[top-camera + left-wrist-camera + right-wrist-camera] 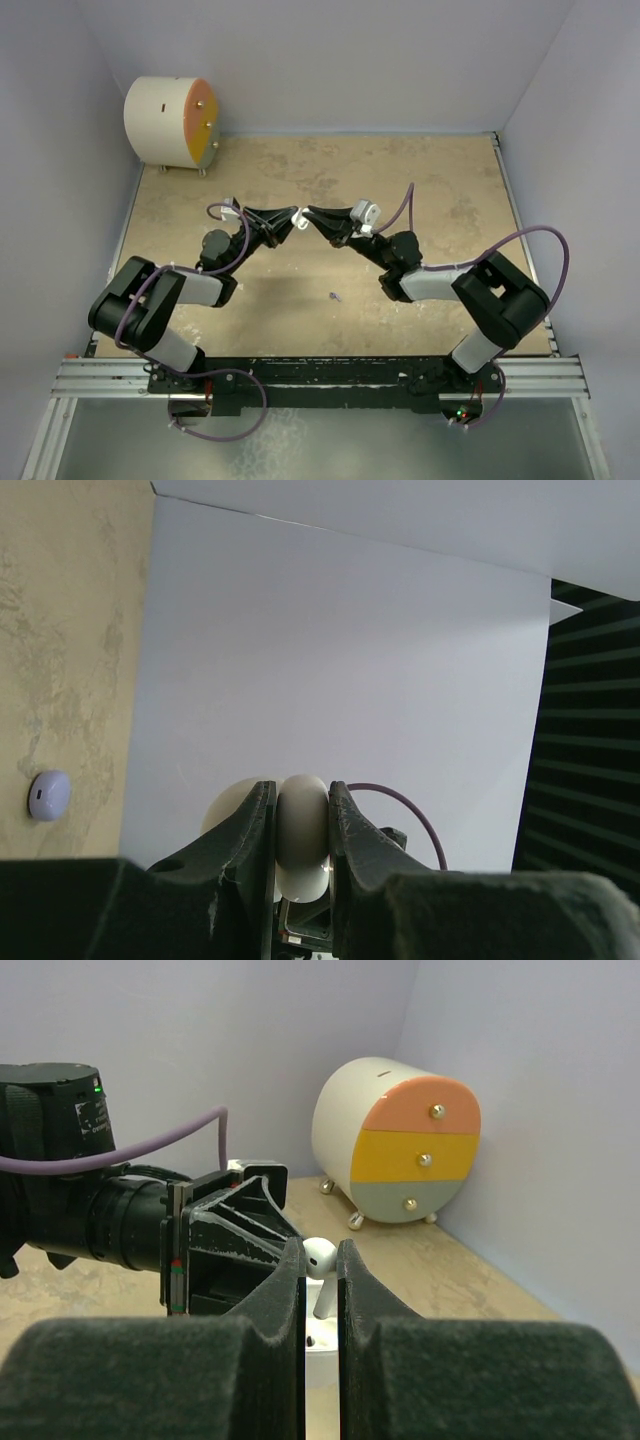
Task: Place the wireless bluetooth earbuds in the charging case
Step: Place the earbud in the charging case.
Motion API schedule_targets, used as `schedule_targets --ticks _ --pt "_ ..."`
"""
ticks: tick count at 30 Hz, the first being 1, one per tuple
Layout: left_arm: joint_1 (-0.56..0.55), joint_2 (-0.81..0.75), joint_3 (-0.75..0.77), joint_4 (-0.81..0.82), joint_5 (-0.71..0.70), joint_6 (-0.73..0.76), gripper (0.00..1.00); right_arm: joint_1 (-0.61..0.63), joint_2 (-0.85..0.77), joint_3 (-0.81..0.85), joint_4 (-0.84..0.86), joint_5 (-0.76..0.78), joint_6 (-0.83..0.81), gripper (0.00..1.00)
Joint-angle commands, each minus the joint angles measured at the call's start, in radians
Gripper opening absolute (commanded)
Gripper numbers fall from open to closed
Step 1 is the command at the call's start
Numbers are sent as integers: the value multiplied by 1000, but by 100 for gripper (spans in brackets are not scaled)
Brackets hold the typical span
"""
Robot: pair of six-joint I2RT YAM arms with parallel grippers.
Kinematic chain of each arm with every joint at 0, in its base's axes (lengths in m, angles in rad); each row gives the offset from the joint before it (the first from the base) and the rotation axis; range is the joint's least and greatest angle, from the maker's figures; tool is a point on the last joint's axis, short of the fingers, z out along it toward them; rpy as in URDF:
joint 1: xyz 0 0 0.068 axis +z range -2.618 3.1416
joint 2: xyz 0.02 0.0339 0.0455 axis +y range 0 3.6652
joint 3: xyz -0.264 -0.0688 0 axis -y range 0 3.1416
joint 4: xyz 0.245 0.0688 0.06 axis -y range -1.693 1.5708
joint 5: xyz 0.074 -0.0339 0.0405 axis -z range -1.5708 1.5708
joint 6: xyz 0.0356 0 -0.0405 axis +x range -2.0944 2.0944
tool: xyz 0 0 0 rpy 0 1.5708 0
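Observation:
My left gripper (pixel 292 218) is shut on the white charging case (pixel 302 825), held above the middle of the table; its lid stands open behind the left finger. My right gripper (pixel 321 1252) faces it tip to tip, shut on a white earbud (pixel 320 1257) by the head. The stem points down over the open case (pixel 318 1352), at or just inside its socket; I cannot tell whether it touches. A lilac earbud (pixel 335 296) lies loose on the table nearer the arm bases, and it also shows in the left wrist view (pixel 48 795).
A round cream cabinet (pixel 170 122) with orange, yellow and grey drawer fronts (pixel 415 1145) stands in the far left corner. Pale lilac walls close in the tan table (pixel 440 190) on three sides. The arms' mounting rail (pixel 320 375) runs along the near edge.

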Motion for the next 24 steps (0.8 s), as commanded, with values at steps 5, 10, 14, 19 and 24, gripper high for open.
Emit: schedule_targets --ticks 5,10,14,19,24 --pt "-20 -56 34 16 -11 13 0 -6 -1 7 100 -4 -23 0" --pt "-26 -69 33 5 -17 17 0 -6 -1 7 100 -3 -25 0" --pt "-28 -75 34 4 -19 17 0 -7 2 6 98 -5 -23 0" --pt "-29 -83 35 1 -22 15 0 -7 6 2 102 -6 -23 0" --pt "-30 -93 35 -6 -23 15 0 -7 13 0 107 -10 -24 0"
